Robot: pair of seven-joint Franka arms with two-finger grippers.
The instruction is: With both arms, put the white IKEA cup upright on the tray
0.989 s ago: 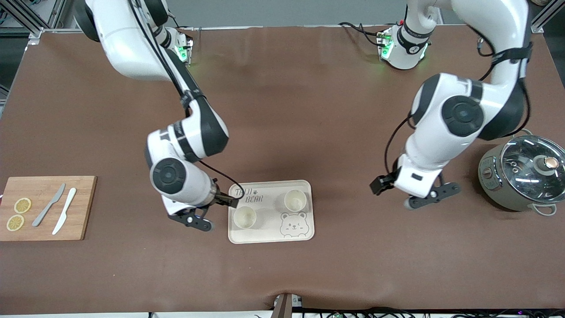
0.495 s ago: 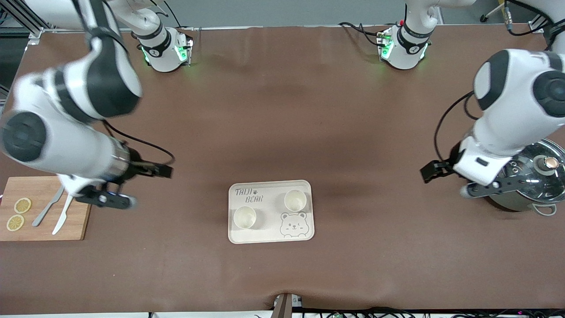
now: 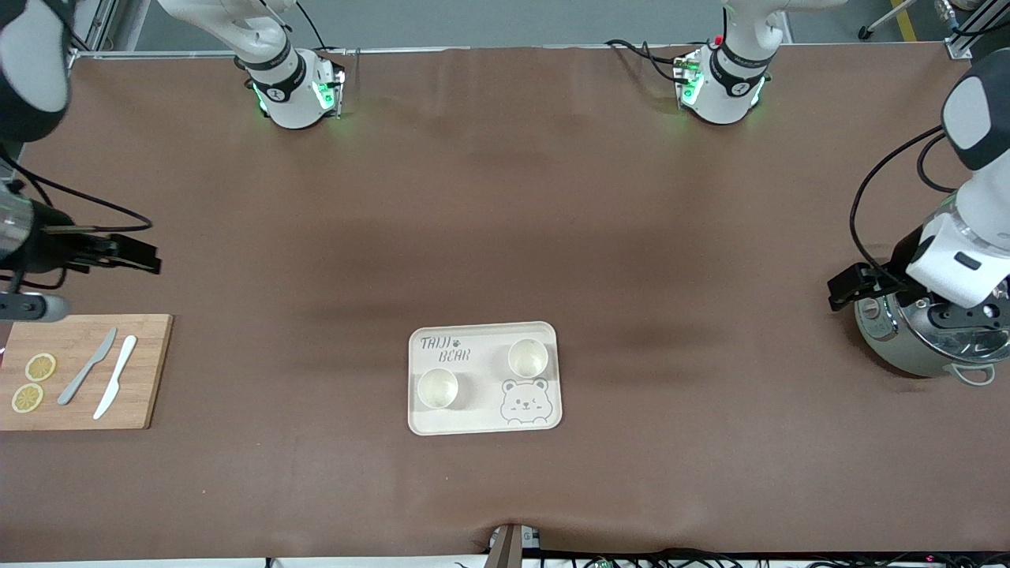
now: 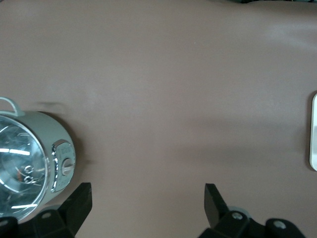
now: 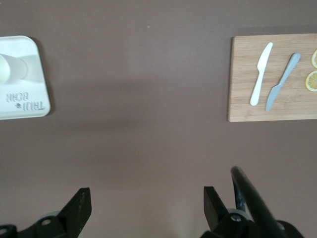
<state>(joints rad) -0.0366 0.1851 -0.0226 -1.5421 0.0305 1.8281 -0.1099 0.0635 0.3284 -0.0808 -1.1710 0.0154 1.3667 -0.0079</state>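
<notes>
The brown worktop carries the cream tray in the middle, with two white cups upright on it. The left pincer hangs spread over the pot; the right pincer, also spread, is over the worktop near the cutting board, half cut off.

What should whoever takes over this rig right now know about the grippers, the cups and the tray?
Left gripper: open, empty, over the table beside the pot.
Right gripper: open, empty, over bare table near the cutting board.
Two white cups stand upright on the tray, apart from each other.
Done: both cups placed. Left: nothing visible; both arms wait clear of the tray.
</notes>
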